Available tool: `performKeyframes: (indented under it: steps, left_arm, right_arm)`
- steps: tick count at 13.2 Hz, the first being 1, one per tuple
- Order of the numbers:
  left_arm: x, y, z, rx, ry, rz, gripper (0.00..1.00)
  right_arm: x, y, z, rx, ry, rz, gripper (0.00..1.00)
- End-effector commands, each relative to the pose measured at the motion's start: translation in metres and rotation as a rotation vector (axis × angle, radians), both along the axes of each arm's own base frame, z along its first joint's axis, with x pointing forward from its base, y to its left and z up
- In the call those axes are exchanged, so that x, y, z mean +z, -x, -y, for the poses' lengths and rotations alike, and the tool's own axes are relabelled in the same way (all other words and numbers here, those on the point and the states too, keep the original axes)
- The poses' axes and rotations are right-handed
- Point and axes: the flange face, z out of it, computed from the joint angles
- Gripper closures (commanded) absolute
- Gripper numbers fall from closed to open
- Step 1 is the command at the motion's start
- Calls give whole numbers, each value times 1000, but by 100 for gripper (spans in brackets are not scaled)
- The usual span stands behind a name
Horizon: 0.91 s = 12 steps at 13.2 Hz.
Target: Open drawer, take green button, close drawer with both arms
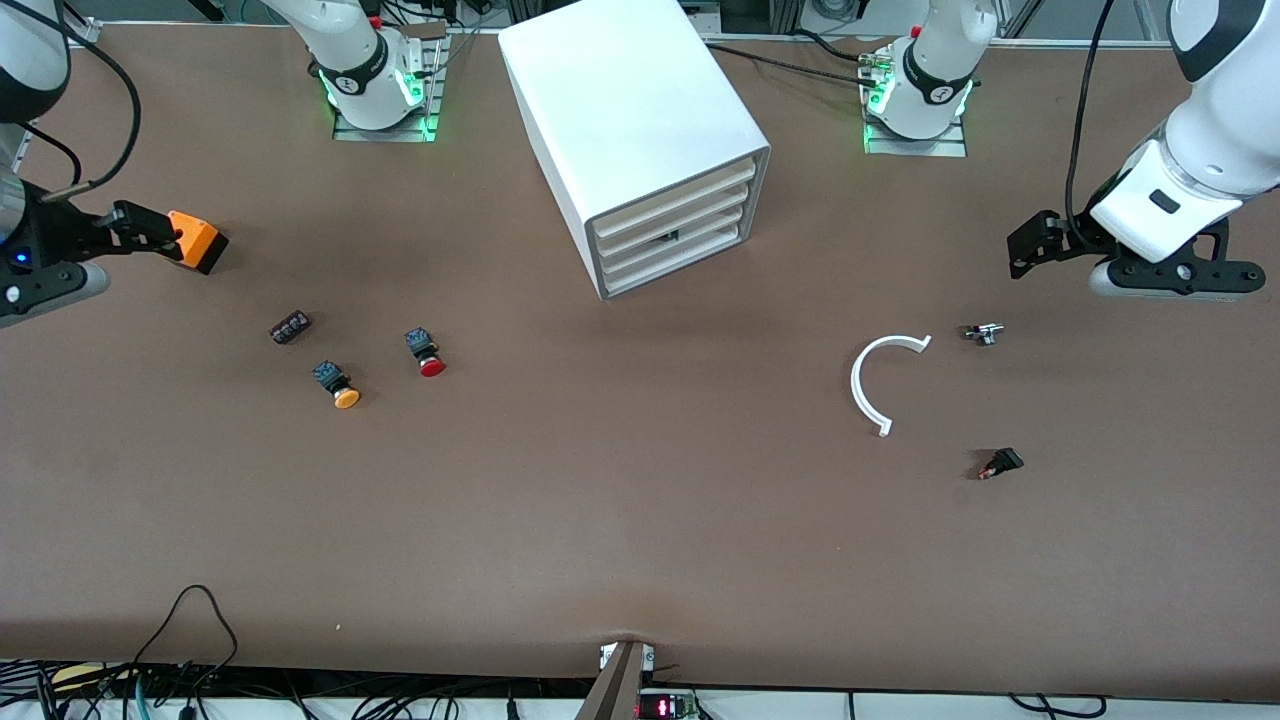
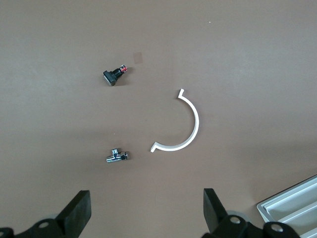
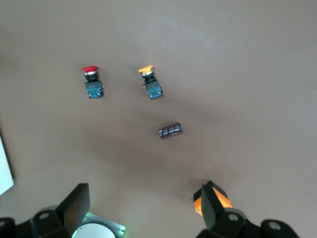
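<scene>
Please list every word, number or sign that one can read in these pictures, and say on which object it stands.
No text can be read.
Right arm base: a dark mark on the black ring, too small to read.
Left arm base: the same, too small.
Red display at the table edge nearest the front camera: glowing digits, too blurred.
White cabinet: no marking.

No text, label or number can be read anywhere.
</scene>
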Motion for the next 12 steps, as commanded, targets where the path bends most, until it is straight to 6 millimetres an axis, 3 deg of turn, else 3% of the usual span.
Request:
performKeyframes:
  steps: [1, 3, 6, 10, 12]
  left_arm:
    - [-12, 5, 5, -25, 10, -80, 0]
    - [-30, 16, 27, -70, -2, -201, 0]
    - [-38, 29, 58, -124, 4, -279, 0]
    - [-79, 35, 90, -162, 274, -486, 0]
    - [-105, 27, 104, -266, 408, -525, 0]
  right_arm:
    - [-7, -6, -13, 32, -31, -11, 0]
    - [-15, -9, -15, 51, -37, -23, 0]
    - [-18, -11, -28, 77, -37, -25, 0]
    - [3, -28, -69, 177, -28, 33, 0]
    - [4, -31, -73, 192, -36, 44, 0]
